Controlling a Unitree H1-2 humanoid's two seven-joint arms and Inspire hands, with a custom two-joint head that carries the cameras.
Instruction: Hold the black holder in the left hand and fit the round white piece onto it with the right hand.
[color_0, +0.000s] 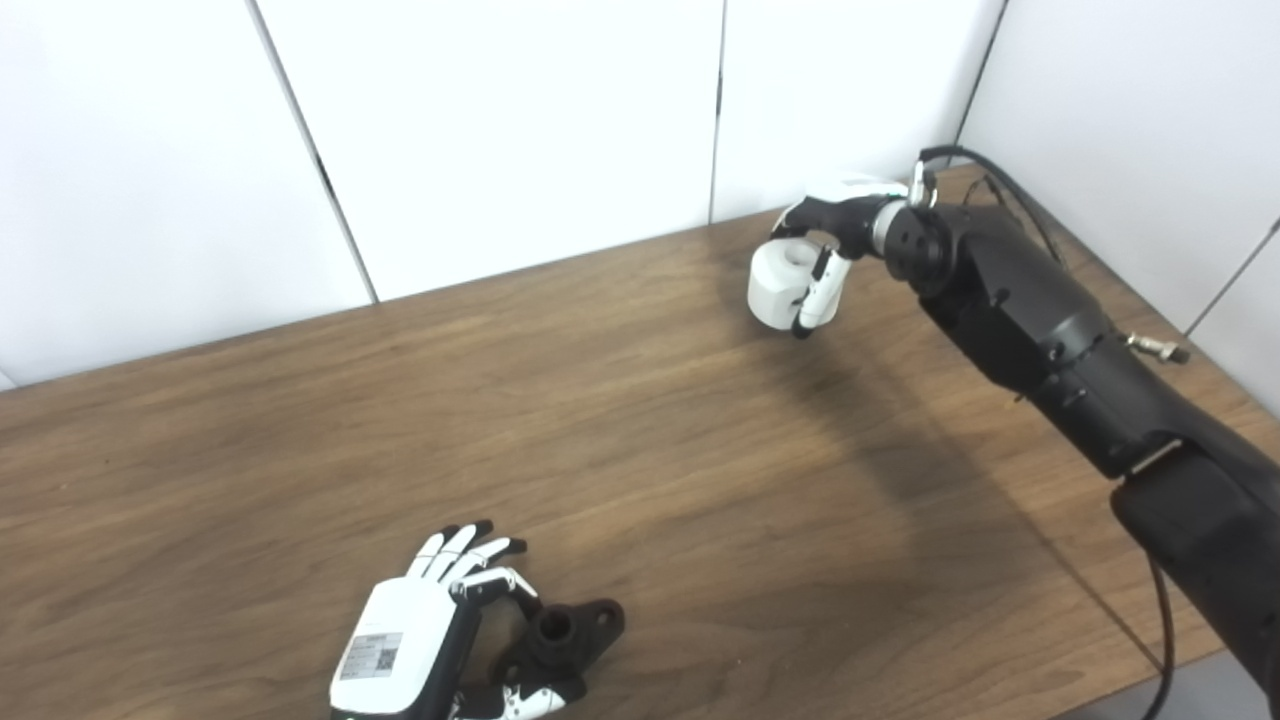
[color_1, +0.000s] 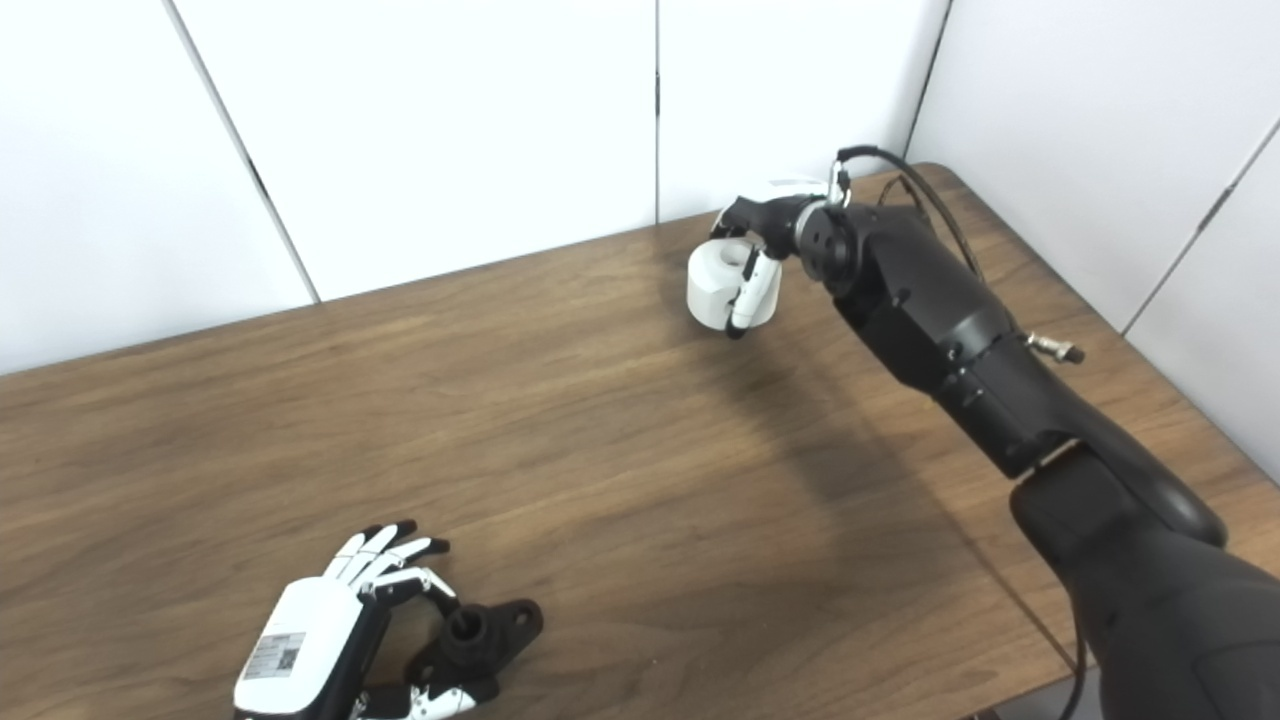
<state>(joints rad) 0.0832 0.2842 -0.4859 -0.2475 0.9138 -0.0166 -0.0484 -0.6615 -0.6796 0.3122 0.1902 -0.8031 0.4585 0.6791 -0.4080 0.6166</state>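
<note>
We see one table (color_0: 300, 480), two hands, one white piece and one black holder. On the far right, our right hand (color_0: 835, 235) has its fingers curled round the white piece (color_0: 780, 285), seemingly held just above the tabletop. At the near edge, our left hand (color_0: 420, 625) lies with fingers spread beside the holder (color_0: 565, 640); its thumb seems to touch the holder, but we cannot tell whether it grips. The holder rests on the table, its socket opening upward, nothing in it.
</note>
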